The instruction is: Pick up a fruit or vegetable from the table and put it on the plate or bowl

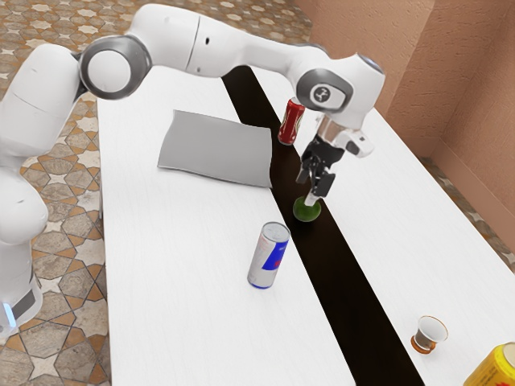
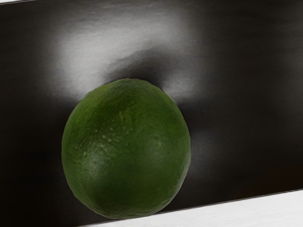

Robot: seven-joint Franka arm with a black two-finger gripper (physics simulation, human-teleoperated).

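Hovering my jaws just above the lime (image 1: 306, 211), which lies on the dark strip (image 1: 354, 305) down the middle of the desk (image 1: 185, 265), jaws apart or together I cannot tell, small bowl (image 1: 429, 332) well apart

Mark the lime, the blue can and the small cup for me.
lime (image 2: 125, 149), wrist view, middle of its green skin.
blue can (image 1: 269, 257), exterior view, middle of its side.
small cup (image 1: 427, 332), exterior view, on its outer wall.
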